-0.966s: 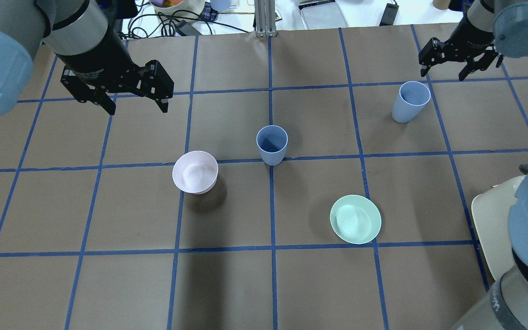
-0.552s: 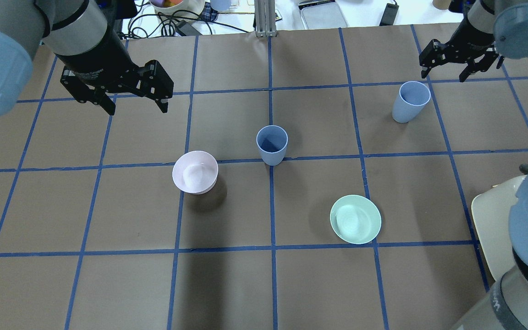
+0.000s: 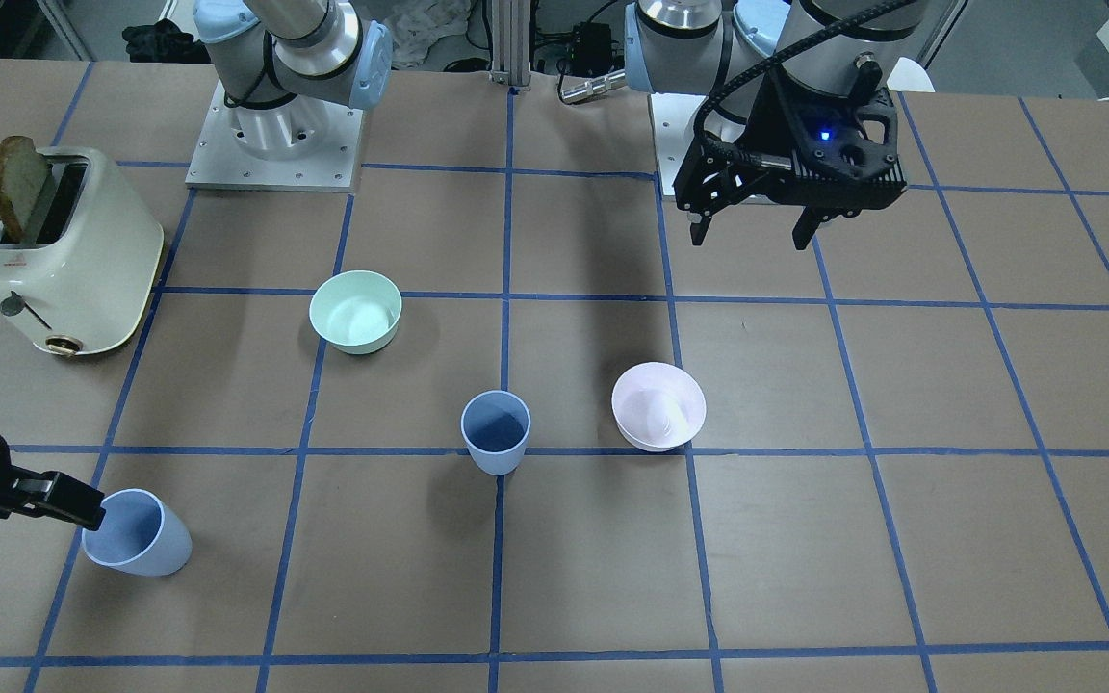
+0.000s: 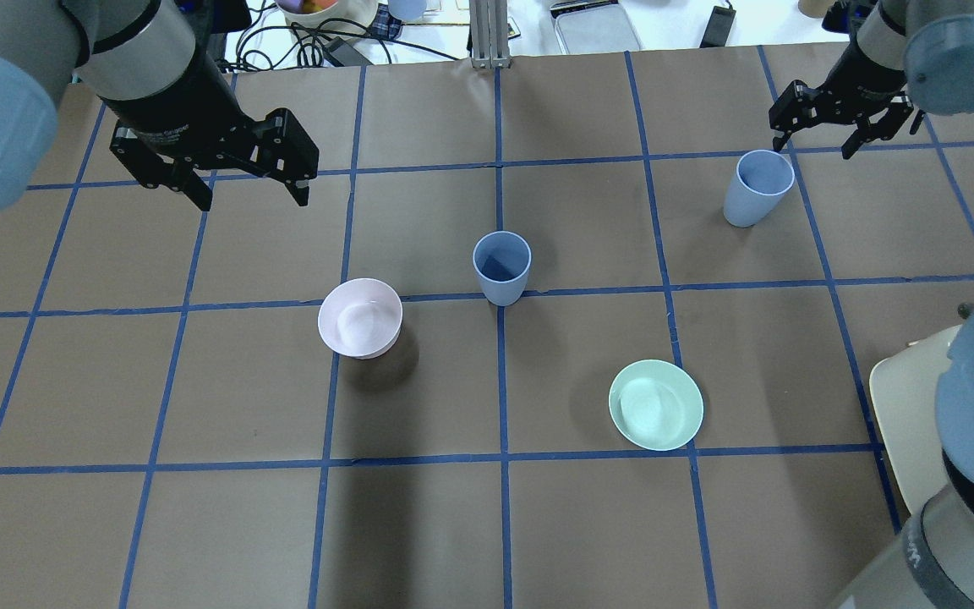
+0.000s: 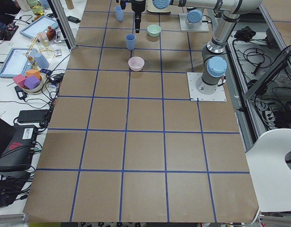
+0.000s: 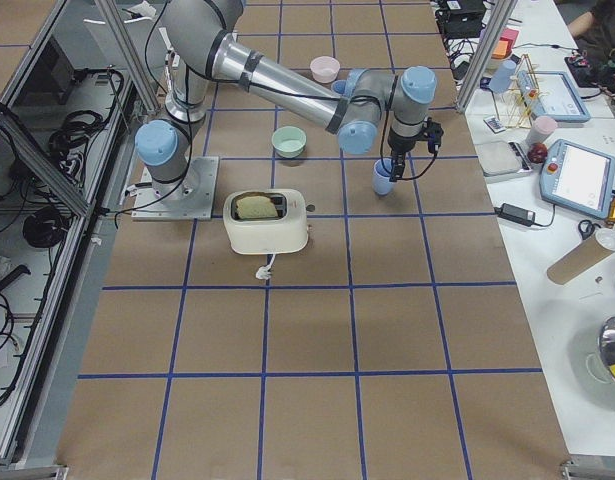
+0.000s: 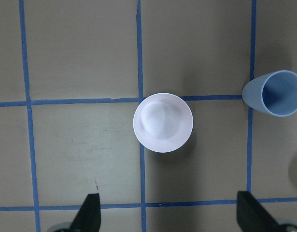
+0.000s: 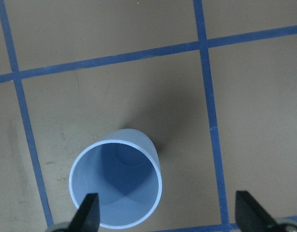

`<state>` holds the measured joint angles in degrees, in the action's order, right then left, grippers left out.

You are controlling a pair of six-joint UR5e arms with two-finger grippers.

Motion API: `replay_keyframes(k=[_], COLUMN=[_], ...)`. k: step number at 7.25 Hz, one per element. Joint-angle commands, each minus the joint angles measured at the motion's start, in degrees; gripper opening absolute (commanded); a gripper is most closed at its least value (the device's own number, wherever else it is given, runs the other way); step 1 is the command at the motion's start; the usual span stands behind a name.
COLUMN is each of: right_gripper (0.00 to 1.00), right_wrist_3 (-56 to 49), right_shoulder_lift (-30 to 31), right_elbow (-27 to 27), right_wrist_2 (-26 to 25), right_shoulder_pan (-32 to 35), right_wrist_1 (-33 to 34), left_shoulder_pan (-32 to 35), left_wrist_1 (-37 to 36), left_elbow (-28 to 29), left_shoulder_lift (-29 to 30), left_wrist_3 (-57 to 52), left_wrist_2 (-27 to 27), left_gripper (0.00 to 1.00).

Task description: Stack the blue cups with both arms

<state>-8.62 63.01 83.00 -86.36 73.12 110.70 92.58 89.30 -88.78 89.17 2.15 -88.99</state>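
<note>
Overhead, a brown tabletop [image 4: 199, 524] is taped into blue squares. The right tool [image 4: 812, 152], jaws spread wide and empty, has dropped slightly over the last second. It now hangs just at 1 to 2 o'clock of the right blue cup [image 4: 757, 188], which stands upright toward 2 o'clock of the tabletop.

The right wrist camera shows that cup off-centre, its rim overlapped by the finger [image 8: 88, 215] at 7 o'clock of the picture rather than sitting between the two. A sideways correction seems needed before closing.

The left tool [image 4: 253, 199], also wide open and empty, has not moved; it hovers at 10 o'clock of the centre blue cup [image 4: 501, 266]. A pink bowl [image 4: 360, 317] sits at 8 o'clock of that cup, a green bowl [image 4: 655, 404] at 5 o'clock.

No stacking has begun; the right arm appears to be starting its approach.
</note>
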Motion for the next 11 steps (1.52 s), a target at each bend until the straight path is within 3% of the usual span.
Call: replay_keyframes(k=[1, 2, 4, 6, 7, 9, 11], right_gripper=[1.0, 0.99, 0.7, 0.08, 0.0, 0.0, 0.0], right_wrist_3=[0.0, 0.0, 0.18, 0.09, 0.18, -0.17, -0.17], right_shoulder_lift=[-0.69, -1.13, -3.58, -3.16, -3.07, -2.11, 2.19], right_elbow=[3.2, 3.74, 4.71, 6.83, 6.91, 6.83, 7.0], right_wrist_2=[-0.21, -0.21, -0.21, -0.3, -0.13, -0.73, -0.04], right_shoulder_pan=[0.0, 0.0, 0.0, 0.0, 0.35, 0.44, 1.4], right_wrist_1=[5.03, 6.88, 8.31, 8.75, 10.4, 12.26, 9.99], left_shoulder_pan=[-0.03, -0.03, -0.03, -0.11, -0.03, -0.12, -0.12], left_wrist_1=[0.0, 0.0, 0.0, 0.0, 0.0, 0.0, 0.09], left_elbow=[-0.17, -0.17, -0.17, 0.01, 0.01, 0.01, 0.1], left_shoulder_lift=[0.04, 0.04, 0.04, 0.04, 0.04, 0.04, 0.04], left_wrist_3=[-0.04, 0.05, 0.05, 0.05, 0.05, 0.05, 0.05], left_wrist_2=[-0.13, -0.05, -0.22, -0.13, -0.13, -0.22, -0.22], left_gripper=[1.0, 1.0, 1.0, 1.0, 1.0, 1.0, 1.0])
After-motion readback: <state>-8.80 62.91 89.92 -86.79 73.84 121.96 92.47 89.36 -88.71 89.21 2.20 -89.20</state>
